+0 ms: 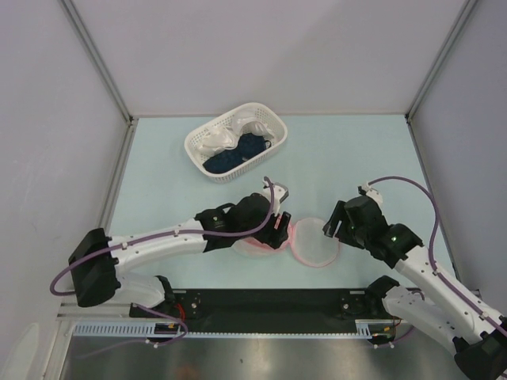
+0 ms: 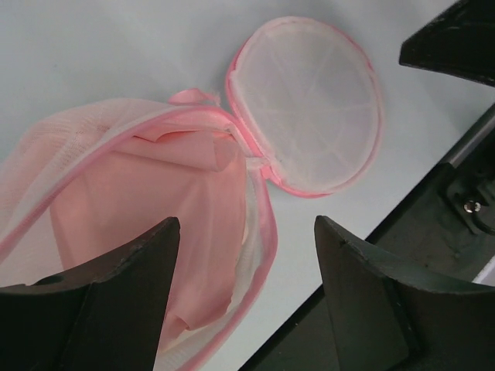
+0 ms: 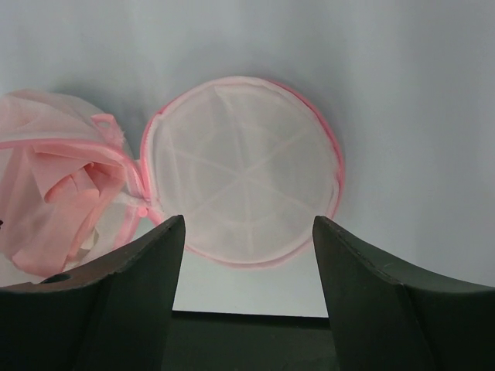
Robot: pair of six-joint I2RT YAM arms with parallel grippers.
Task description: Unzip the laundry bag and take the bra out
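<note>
The laundry bag [image 1: 315, 241] lies unzipped near the table's front edge, its two pink-edged mesh halves spread side by side. The right half [image 2: 305, 104] lies flat and empty. The left half holds the salmon-pink bra [image 2: 155, 201], which also shows in the right wrist view [image 3: 66, 185]. My left gripper [image 1: 277, 229] is open, with its jaws wide apart just above the left half's rim and the bra [image 2: 247, 224]. My right gripper [image 1: 331, 226] is open and empty, just right of the flat half [image 3: 244, 182], which lies ahead of the jaws [image 3: 247, 224].
A white lattice basket [image 1: 273, 127] stands at the back centre, holding a white cloth [image 1: 226, 136] and a dark blue cloth [image 1: 238, 154]. A black strip [image 1: 261, 301] runs along the near table edge. Grey walls enclose the table on three sides.
</note>
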